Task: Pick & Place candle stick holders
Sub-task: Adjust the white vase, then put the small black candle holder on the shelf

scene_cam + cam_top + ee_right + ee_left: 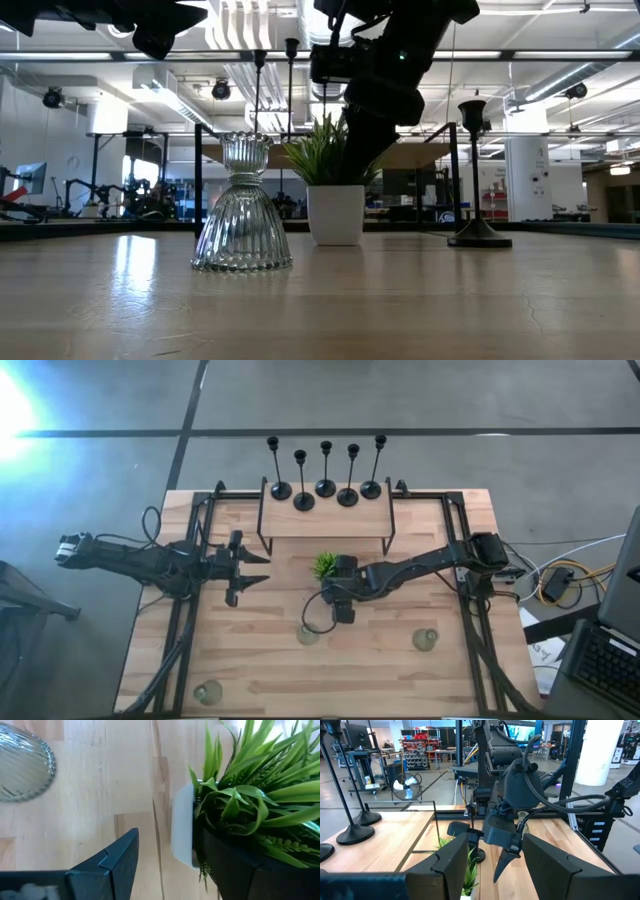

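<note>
Five black candle stick holders point(325, 485) stand on a raised wooden shelf point(325, 520) at the table's far middle. A sixth black holder point(474, 175) stands by its round base on the table to the right of the plant, and also shows in the left wrist view point(470, 822). Three glass holders rest on their wide bases: one point(308, 632) near the middle, also seen in the low view point(241, 215), one point(426, 638) to the right, one point(207, 692) at the near left. My right gripper point(342, 612) hangs open, pointing down beside the plant pot point(182, 827). My left gripper point(262, 570) is open and empty left of the middle.
The small green plant point(325, 565) in its white pot point(335, 213) stands at the table's middle, right beside my right gripper's fingers. The shelf's black metal legs point(263, 540) stand between the two arms. Bare wood lies along the near edge between the glass holders.
</note>
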`<state>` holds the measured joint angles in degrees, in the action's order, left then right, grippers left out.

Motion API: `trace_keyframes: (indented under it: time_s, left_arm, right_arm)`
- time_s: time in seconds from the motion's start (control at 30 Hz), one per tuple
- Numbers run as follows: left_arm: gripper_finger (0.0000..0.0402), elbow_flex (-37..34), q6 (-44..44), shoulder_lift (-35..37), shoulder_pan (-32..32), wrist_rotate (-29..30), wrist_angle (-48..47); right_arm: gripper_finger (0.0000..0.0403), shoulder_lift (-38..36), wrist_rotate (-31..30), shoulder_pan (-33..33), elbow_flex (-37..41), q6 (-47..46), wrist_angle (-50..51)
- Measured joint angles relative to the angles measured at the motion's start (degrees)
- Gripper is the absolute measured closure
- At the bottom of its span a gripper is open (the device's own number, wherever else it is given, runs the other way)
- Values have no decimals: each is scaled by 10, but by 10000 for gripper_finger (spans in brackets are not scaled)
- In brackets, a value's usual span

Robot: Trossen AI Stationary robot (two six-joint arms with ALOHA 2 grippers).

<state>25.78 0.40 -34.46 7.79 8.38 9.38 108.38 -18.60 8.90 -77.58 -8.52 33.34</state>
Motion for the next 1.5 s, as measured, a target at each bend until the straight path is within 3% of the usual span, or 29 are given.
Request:
trace_keyframes:
  time_s: [0.3,0.6,0.77,0.97,1.13,1.3,1.5]
  left_arm:
    - [209,0,0,0,0,0,0]
    - [209,0,0,0,0,0,0]
    - [209,0,0,0,0,0,-1]
    - [209,0,0,0,0,0,-1]
    - [209,0,0,0,0,0,-1]
    - [209,0,0,0,0,0,-1]
    - [209,0,12,4,0,0,-1]
  right_arm:
    - [188,0,-22,18,-11,2,25]
    - [188,-1,-41,42,-92,5,92]
    - [189,-1,-41,64,-152,-22,186]
    - [209,-2,-43,91,-243,-123,345]
    - [232,-11,-103,134,-267,-234,477]
    - [248,-44,-206,199,-224,-381,561]
    - [252,-120,-302,269,-128,-555,564]
